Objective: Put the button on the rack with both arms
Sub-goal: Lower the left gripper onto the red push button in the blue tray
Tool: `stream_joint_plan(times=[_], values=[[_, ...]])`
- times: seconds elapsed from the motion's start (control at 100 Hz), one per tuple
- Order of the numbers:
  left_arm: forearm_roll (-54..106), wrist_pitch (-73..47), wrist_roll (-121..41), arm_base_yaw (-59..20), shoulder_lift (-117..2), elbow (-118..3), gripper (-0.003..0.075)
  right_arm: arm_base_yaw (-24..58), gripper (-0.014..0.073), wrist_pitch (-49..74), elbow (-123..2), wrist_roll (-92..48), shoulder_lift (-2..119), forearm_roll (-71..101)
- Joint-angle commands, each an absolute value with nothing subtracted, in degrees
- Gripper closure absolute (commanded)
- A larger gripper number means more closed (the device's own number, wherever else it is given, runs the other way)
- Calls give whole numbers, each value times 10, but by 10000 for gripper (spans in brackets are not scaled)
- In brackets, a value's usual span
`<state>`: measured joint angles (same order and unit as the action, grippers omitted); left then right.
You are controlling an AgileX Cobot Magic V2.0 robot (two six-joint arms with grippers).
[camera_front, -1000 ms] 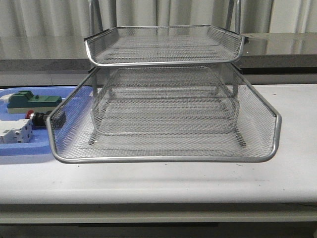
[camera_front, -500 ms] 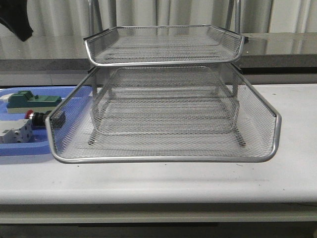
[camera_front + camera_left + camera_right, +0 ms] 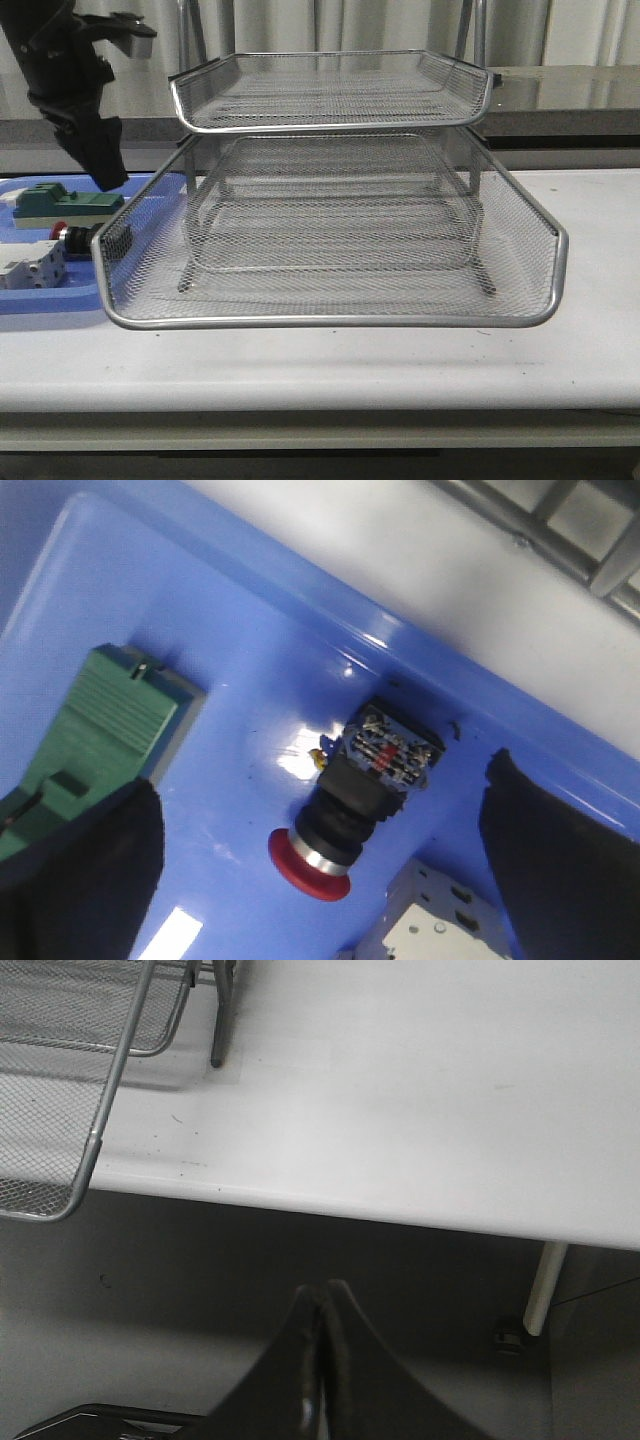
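The button (image 3: 352, 798), with its red cap, black body and dark rear end, lies on its side in the blue tray (image 3: 250, 630). In the front view the button (image 3: 76, 236) shows just left of the rack's lowest tray. My left gripper (image 3: 320, 772) hangs above it, open, with one black finger (image 3: 85, 875) on each side and nothing held. From the front, the left gripper (image 3: 103, 170) points down over the tray. The silver wire-mesh rack (image 3: 330, 230) fills the middle of the table. My right gripper (image 3: 322, 1292) is shut and empty, higher than the table top.
A green-and-beige block (image 3: 68, 203) and a white block (image 3: 32, 268) share the blue tray (image 3: 50, 300) with the button. The rack's pulled-out lowest tray (image 3: 330, 320) reaches near the table's front edge. The rack's corner (image 3: 85, 1160) shows in the right wrist view.
The left arm has come down from the top left corner of the front view and now hangs over the blue tray. The button and rack have not moved.
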<state>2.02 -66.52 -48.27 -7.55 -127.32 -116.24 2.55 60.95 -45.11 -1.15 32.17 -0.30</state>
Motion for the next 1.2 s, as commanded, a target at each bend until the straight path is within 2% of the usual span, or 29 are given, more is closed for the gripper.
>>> stream_joint_plan(times=[0.0,0.99,1.09,1.19], values=[[25,-659,-494,-79,-1251,-1182,101,23,664,578,-470,-12,322,-9],[25,-670,-529,-79,-1325,-1182,105,23,664,578,-470,-12,322,-9],[25,-672,-529,-79,-1325,-1182,173,23,664,578,-470,-12,322,-9],[25,-672,-529,-79,-1325,-1182,341,23,664,578,-470,-12,322,-9]])
